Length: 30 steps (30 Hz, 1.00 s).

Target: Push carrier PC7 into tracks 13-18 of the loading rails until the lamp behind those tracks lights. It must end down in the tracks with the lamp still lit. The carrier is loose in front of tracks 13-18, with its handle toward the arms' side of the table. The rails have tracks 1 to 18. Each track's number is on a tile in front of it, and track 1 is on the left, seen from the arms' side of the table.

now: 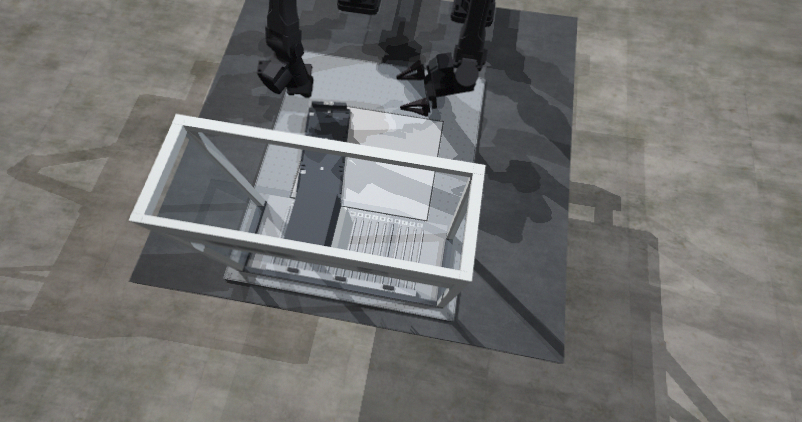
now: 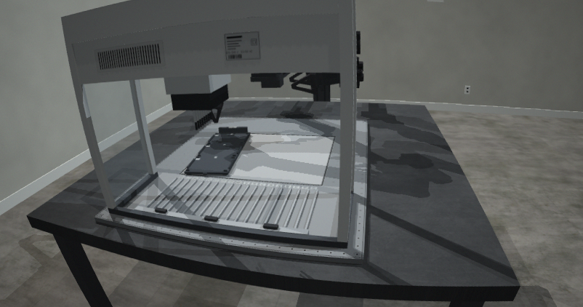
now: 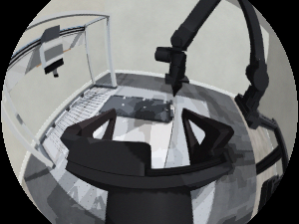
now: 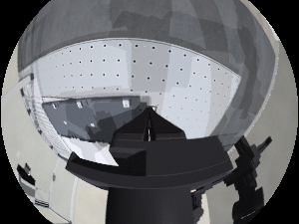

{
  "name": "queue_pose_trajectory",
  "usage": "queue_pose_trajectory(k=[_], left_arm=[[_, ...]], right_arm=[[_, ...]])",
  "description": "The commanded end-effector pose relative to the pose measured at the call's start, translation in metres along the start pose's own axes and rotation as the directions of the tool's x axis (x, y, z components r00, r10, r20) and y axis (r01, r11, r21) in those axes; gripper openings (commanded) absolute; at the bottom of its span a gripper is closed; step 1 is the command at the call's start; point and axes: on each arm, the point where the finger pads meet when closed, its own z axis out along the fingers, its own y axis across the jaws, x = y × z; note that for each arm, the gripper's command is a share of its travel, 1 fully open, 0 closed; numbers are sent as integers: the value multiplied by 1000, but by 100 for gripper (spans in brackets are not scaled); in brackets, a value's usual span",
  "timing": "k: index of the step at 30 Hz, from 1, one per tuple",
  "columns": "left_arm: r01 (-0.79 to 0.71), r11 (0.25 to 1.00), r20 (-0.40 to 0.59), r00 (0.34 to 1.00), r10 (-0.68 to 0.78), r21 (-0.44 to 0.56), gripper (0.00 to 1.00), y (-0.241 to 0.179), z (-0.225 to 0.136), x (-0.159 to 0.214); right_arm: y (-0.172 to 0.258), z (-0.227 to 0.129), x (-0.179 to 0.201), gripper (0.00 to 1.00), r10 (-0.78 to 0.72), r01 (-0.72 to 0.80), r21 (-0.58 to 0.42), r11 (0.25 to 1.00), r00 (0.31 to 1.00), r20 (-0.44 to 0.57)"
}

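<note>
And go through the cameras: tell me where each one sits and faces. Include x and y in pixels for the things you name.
Top: high above, looking down; shows both arms, left gripper [image 1: 401, 91] [image 2: 291, 81] [image 3: 149, 111] [image 4: 255, 143] open.
Exterior: across the table [image 1: 522, 54] [image 2: 428, 239] [image 3: 239, 178] [image 4: 199, 19], facing the arms, partly hidden.
Left wrist: behind its gripper's fingers, looking toward the right arm.
Right wrist: behind its shut gripper [image 1: 303, 89] [image 2: 216, 121] [image 3: 174, 94] [image 4: 149, 109], looking down.
All share the dark carrier [image 1: 330, 130] [image 2: 218, 153] [image 3: 142, 107] [image 4: 107, 115].

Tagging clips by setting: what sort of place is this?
Probably a lab or test bench: a white-framed enclosure over numbered rails, and a flat dark carrier lying before them.
</note>
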Motion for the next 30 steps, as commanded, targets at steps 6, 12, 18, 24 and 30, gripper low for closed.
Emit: queue_pose_trajectory(k=[6,12,18,24,30], left_arm=[[-22,1000,7,1000,22,-3,100,5,0,-3],[-22,1000,7,1000,22,-3,100,5,0,-3],[-22,1000,7,1000,22,-3,100,5,0,-3],[-22,1000,7,1000,22,-3,100,5,0,-3],[-22,1000,7,1000,22,-3,100,5,0,-3]], right_arm=[[24,5,-12,0,24,-23,-46,999,999,22],[24,21,-13,0,25,-24,-46,999,999,21],[24,29,-13,0,25,-24,-45,999,999,21],[12,37,2,0,23,-22,-25,999,1000,11],[15,31,7,0,23,-22,-39,999,1000,18]])
